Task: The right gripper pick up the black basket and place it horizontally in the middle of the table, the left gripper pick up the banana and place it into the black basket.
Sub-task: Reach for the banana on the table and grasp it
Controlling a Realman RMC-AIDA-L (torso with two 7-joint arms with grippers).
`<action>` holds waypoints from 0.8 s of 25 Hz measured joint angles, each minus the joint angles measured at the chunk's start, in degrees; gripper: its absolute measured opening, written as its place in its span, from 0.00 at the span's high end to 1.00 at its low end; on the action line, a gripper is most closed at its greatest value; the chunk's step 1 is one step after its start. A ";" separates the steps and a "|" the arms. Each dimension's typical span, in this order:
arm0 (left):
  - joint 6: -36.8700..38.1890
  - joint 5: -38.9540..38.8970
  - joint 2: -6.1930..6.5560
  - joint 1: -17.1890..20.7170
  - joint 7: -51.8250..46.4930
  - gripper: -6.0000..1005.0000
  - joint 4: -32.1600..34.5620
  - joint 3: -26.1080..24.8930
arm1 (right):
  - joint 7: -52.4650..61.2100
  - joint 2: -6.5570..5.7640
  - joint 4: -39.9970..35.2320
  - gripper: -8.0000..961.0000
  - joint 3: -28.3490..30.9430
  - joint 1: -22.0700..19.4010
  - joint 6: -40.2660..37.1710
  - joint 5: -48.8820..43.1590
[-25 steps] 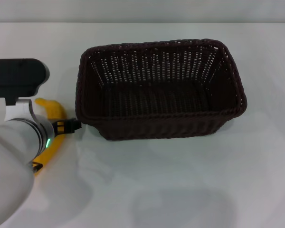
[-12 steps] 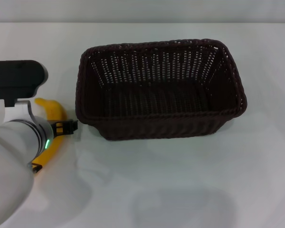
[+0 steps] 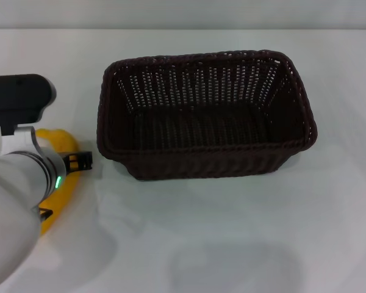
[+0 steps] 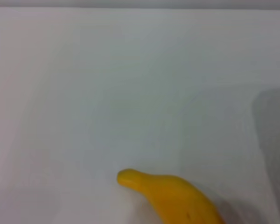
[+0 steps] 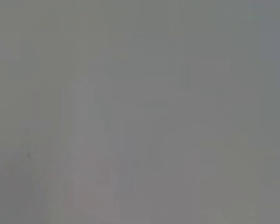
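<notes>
The black basket [image 3: 204,113] stands lengthwise across the middle of the white table [image 3: 232,232], open side up, with nothing inside. The yellow banana [image 3: 62,144] lies to its left, mostly hidden under my left arm. One curved end of the banana [image 4: 170,195] also shows in the left wrist view, resting on the table. My left gripper [image 3: 17,105] is closing around the banana, seen only as a black block on the white arm. The right gripper is out of view, and the right wrist view is a blank grey.
The basket's left wall [image 3: 105,131] stands close beside the banana and my left arm. Bare white table lies in front of the basket and to its right.
My left arm has shifted slightly to the left, away from the basket, and the banana has shifted with it. The basket has not moved.
</notes>
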 joint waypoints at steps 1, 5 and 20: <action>0.02 0.00 0.01 0.00 0.01 0.45 0.03 -0.16 | 0.00 0.00 0.00 0.13 0.02 -0.01 -0.01 0.00; 0.04 0.03 0.05 0.00 0.06 0.48 0.12 -0.32 | 0.00 0.00 0.01 0.13 0.09 -0.04 -0.04 0.09; -1.28 6.05 0.36 2.09 5.54 0.49 1.73 -8.85 | 0.08 0.00 0.40 0.13 0.55 -0.14 0.28 0.15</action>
